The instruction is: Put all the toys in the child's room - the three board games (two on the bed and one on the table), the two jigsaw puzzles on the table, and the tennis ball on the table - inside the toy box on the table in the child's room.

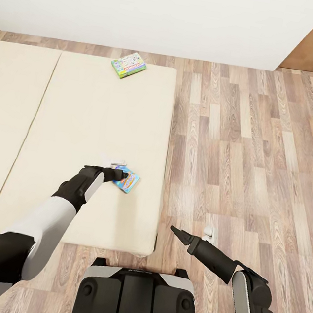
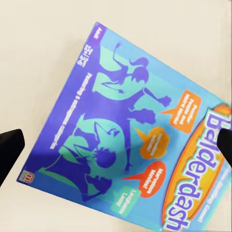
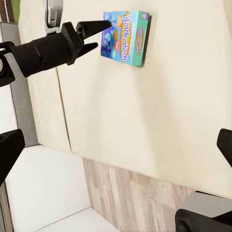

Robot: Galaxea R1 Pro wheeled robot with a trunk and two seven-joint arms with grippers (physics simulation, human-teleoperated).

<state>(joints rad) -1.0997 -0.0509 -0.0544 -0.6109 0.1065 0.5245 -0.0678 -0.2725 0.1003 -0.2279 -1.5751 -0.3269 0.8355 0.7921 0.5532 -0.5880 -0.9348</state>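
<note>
Left pincer hovers spread over the blue-purple board game near the bed edge, so it probably should straddle one box edge squarely before pinching.

Illumination was bright and even, without glare. The beige mattress bed carried soft shadows. The left wrist view was slightly blurred.
</note>
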